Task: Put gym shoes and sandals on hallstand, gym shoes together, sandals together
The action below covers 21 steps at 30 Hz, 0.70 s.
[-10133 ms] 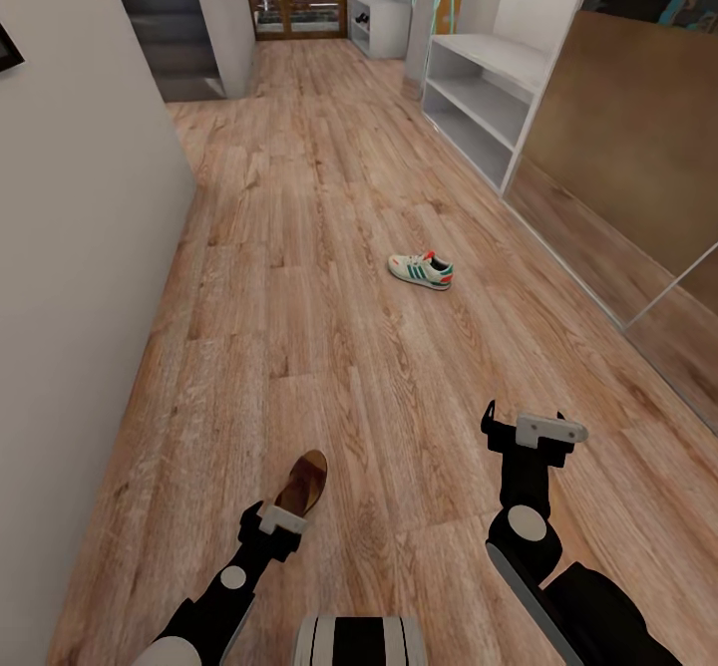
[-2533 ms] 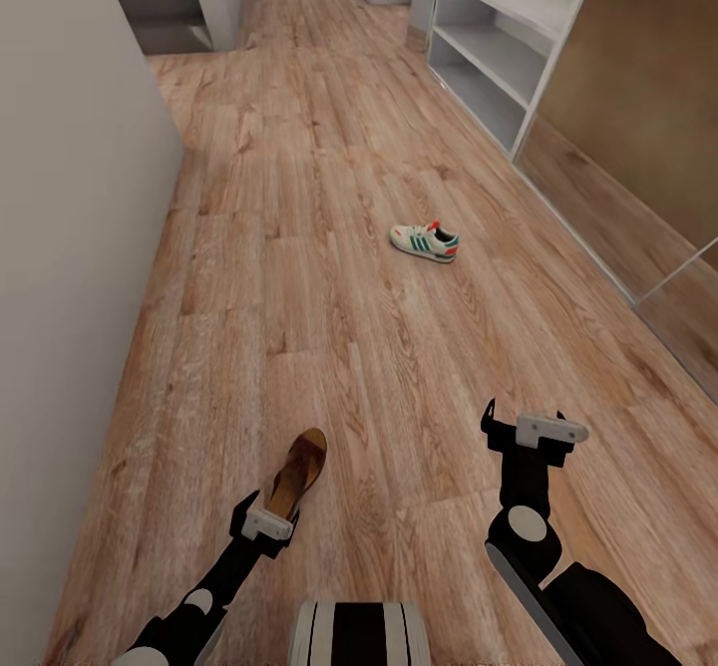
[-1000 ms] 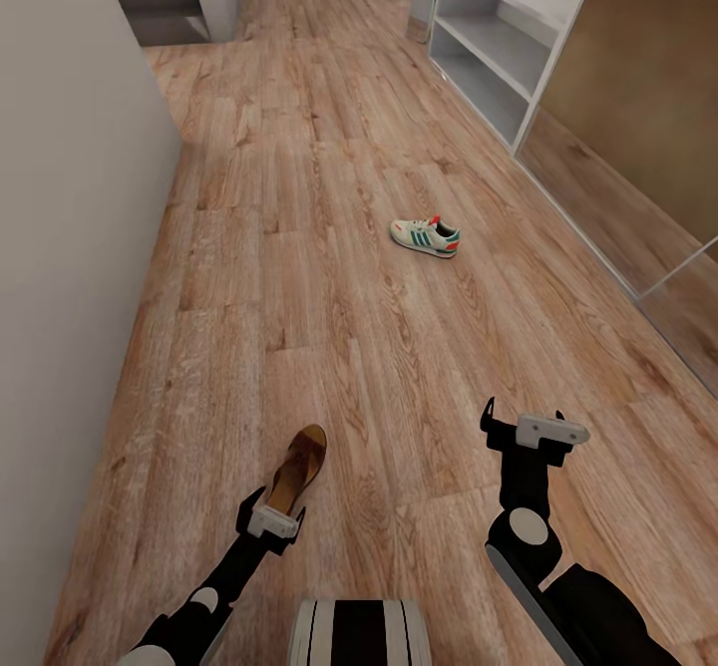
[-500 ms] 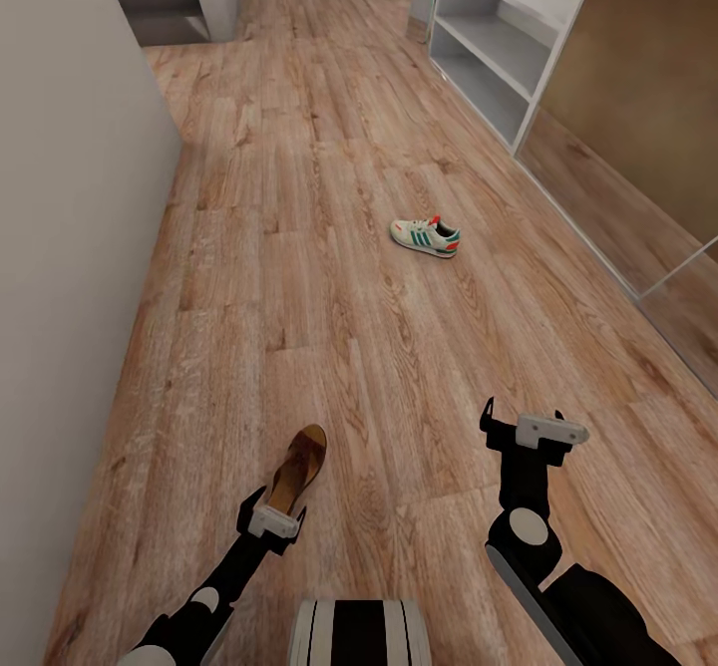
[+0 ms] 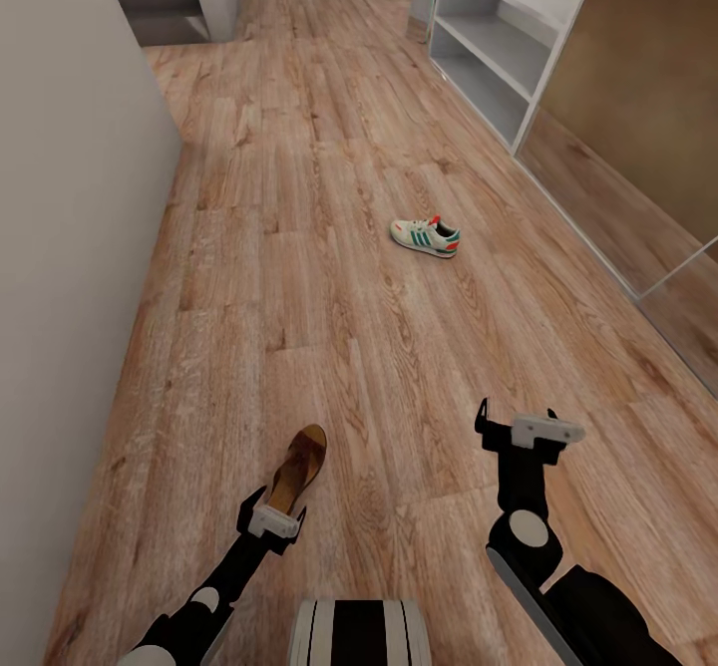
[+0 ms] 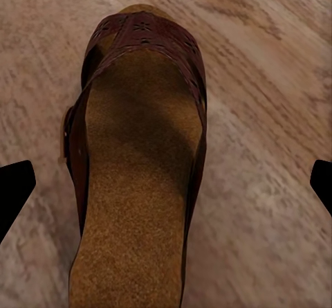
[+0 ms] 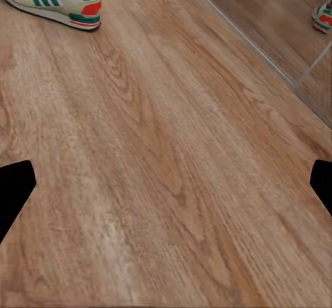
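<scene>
Brown sandal (image 6: 138, 176) lies centred between the left claw's (image 6: 166, 183) wide-open, empty fingers; best to descend straight, then squeeze its sides.

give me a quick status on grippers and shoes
Left gripper open, straddling sandal on floor. Right gripper open, empty. Gym shoe ahead on floor. Path clear.

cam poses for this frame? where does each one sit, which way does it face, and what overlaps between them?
Head view: on the head, facing forward and down the wood-plank corridor floor; both arms, left gripper, right gripper.
Left wrist view: near the left gripper, looking at the dark brown leather sandal; open black fingertips at the edges.
Right wrist view: near the right gripper, facing floor and the cream sneaker with green stripes; open fingertips.
Shared: head shows the sandal and sneaker too.
</scene>
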### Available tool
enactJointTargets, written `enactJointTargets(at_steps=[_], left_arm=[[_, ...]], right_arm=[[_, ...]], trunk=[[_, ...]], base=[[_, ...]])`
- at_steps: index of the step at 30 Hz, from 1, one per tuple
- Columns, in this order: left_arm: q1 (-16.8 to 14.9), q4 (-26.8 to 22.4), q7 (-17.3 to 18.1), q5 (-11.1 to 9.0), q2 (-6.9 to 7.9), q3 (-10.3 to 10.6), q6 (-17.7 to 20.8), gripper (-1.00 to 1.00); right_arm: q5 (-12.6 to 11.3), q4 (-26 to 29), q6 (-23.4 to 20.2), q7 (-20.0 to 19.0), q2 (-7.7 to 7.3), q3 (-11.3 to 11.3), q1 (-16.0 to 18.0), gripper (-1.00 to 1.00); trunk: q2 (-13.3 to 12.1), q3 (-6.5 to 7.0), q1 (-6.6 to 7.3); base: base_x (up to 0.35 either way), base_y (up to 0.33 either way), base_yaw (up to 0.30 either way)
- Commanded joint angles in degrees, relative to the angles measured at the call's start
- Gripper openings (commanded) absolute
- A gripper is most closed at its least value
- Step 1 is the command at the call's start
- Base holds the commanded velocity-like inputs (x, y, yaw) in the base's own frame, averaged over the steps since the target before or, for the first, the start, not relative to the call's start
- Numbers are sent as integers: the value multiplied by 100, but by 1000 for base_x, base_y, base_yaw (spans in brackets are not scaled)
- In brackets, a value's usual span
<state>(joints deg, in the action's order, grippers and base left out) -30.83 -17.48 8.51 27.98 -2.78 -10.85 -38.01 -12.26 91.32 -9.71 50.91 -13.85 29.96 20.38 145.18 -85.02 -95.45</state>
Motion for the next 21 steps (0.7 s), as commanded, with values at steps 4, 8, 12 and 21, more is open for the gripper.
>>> enactJointTargets(at_steps=[4, 8, 12, 21], left_arm=[[-2, -1, 46, 14, -4, -49, -13, 100], [-2, -1, 46, 14, -4, -49, -13, 100], [-2, -1, 48, 14, -4, -49, -13, 100], [-2, -1, 53, 14, -4, -49, -13, 100]], right_arm=[[2, 9, -52, -142, -15, 31, 4, 100], [33, 9, -52, -311, -20, 33, 3, 100], [62, 9, -55, -485, -29, 30, 2, 100], [84, 9, -69, -678, -41, 31, 1, 100]], trunk=[[2, -3, 1], [2, -3, 1], [2, -3, 1], [2, -3, 1]], base=[[0, 0, 0], [0, 0, 0], [0, 0, 0], [0, 0, 0]])
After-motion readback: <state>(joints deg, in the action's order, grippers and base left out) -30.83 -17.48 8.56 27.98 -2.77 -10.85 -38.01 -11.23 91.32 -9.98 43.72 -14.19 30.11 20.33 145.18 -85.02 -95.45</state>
